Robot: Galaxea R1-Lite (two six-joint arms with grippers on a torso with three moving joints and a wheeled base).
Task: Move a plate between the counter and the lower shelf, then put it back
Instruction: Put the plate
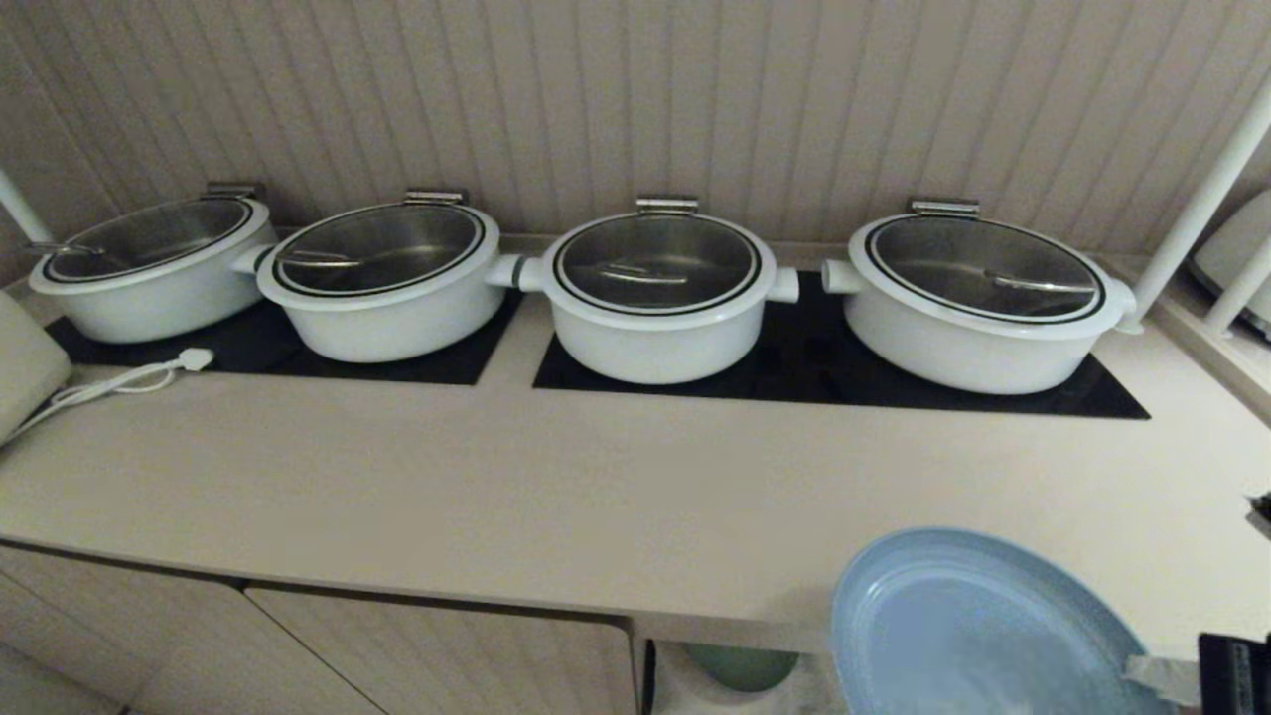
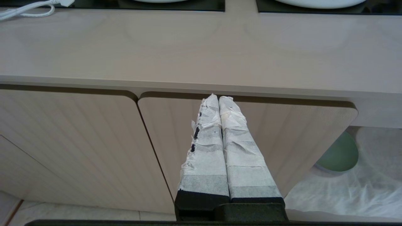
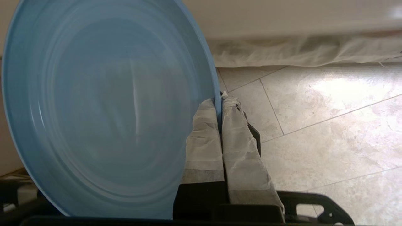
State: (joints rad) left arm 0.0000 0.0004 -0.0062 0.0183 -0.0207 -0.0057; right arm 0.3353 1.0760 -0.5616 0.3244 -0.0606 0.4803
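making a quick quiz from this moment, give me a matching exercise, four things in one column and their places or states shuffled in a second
Things:
1. plate
2. green bowl
3. left gripper
4. white cable

Places or states:
A. lying on the counter beside the hob
B. pinched at its rim by the right gripper
C. shut on nothing, in front of a cabinet door
D. on the white cloth of the lower shelf

Pairs: 1-B, 2-D, 3-C, 4-A
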